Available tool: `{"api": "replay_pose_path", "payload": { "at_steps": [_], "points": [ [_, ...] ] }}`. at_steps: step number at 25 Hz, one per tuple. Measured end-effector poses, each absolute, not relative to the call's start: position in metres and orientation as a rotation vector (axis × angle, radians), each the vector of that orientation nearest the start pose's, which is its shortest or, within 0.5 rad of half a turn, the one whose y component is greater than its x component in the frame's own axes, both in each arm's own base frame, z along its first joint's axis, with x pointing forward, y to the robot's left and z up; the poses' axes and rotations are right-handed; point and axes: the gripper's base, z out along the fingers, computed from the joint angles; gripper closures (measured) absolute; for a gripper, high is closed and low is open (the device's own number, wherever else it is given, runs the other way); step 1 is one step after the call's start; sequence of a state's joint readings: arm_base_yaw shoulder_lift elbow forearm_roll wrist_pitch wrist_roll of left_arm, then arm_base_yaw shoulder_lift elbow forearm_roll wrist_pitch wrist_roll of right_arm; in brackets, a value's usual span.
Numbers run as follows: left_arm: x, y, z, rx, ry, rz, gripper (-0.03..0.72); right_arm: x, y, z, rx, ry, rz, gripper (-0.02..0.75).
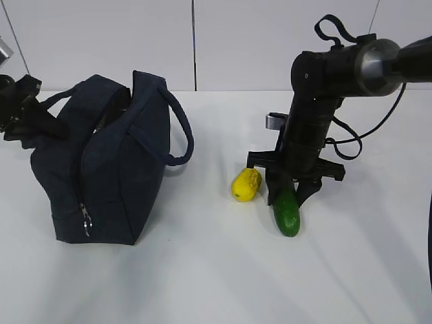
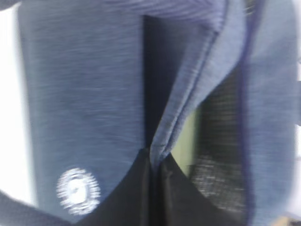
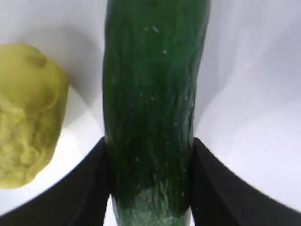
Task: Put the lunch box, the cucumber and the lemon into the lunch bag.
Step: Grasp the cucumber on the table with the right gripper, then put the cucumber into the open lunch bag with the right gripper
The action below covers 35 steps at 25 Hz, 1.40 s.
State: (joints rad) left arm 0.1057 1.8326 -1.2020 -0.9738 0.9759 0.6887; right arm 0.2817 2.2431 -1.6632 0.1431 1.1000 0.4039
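right gripper (image 1: 290,191) jaws pinching the cucumber (image 3: 153,108) on the table, lemon (image 1: 246,184) just beside. left gripper (image 1: 17,108) pressed shut on lunch bag (image 1: 108,169) fabric, mouth open. step: cucumber pickup. next: lift, carry to bag.

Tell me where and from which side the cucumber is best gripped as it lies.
Across its middle, from above. The cucumber lies flat on the table, long and narrow, so the fingers span its width. The lemon sits close on one side, leaving less room there.
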Motion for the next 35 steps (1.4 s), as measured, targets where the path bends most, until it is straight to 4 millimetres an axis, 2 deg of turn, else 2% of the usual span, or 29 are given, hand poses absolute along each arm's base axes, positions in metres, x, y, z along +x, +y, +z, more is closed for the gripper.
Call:
{"api": "replay_pose_path", "payload": {
  "at_steps": [4,9,13,16,21,29,32,35],
  "points": [
    [0.363,-0.025,0.213,0.025,2.597,-1.021,0.696,0.412,0.130,0.139,0.286,3.205,0.152,0.372],
    [0.363,-0.032,0.221,0.021,2.528,-1.166,0.696,0.408,0.125,0.186,0.241,3.100,0.148,0.372],
    [0.363,-0.035,0.225,0.023,2.487,-1.242,0.696,0.400,0.126,0.225,0.236,3.017,0.235,0.373],
    [0.362,-0.036,0.225,0.031,2.488,-1.250,0.696,0.394,0.134,0.243,0.212,2.987,0.412,0.373],
    [0.362,-0.036,0.225,0.033,2.488,-1.249,0.697,0.393,0.159,0.257,0.092,2.895,0.852,0.373],
    [0.364,-0.037,0.228,0.003,2.454,-1.289,0.696,0.403,0.190,0.293,-0.035,2.431,1.475,0.373],
    [0.362,-0.039,0.231,0.001,2.436,-1.344,0.696,0.407,0.197,0.298,-0.021,2.291,1.624,0.373],
    [0.362,-0.041,0.235,-0.004,2.396,-1.410,0.696,0.410,0.208,0.291,-0.032,2.237,1.679,0.373]
  ]
}}
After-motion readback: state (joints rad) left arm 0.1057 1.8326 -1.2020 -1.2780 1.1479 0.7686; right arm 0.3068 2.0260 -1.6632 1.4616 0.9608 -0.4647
